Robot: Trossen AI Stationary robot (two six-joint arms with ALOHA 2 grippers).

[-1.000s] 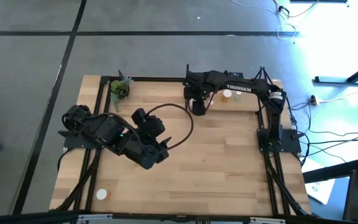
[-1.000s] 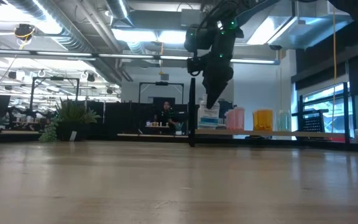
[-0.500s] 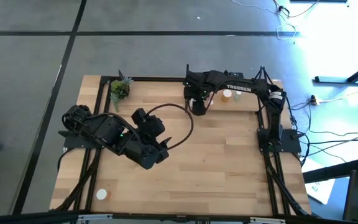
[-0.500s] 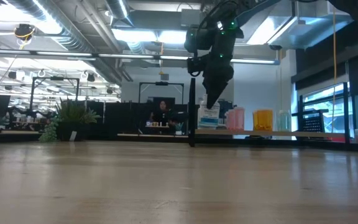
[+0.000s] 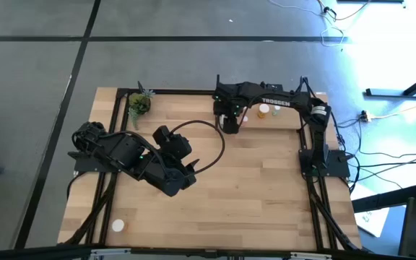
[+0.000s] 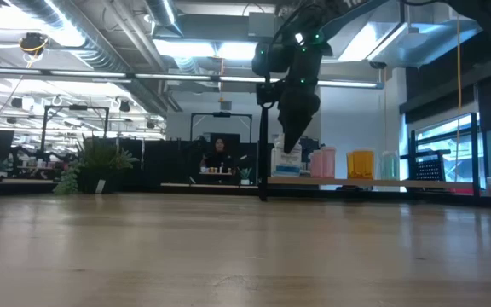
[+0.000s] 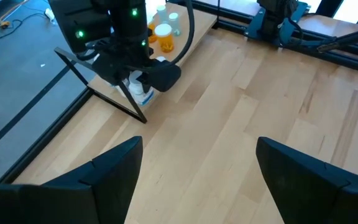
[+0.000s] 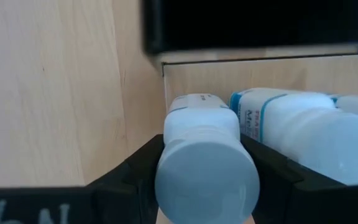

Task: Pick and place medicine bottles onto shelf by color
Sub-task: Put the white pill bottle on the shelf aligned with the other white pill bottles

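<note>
Medicine bottle (image 8: 205, 163), white plastic with white cap, clamped in the right gripper (image 5: 230, 121) at the light wooden shelf's (image 7: 185, 53) corner.
Released carelessly, it could topple neighbouring white bottles (image 8: 303, 121); left gripper (image 7: 194, 174) waits mid-table, fingers apart.

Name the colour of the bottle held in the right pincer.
White bottle with a white cap; right wrist view shows it best.

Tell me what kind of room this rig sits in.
Probably an open-plan lab or industrial workspace. The low view shows exposed ceiling ducts, strip lighting and a person seated at a far desk. The high view shows a grey concrete floor with loose cables beside the wooden table.
</note>
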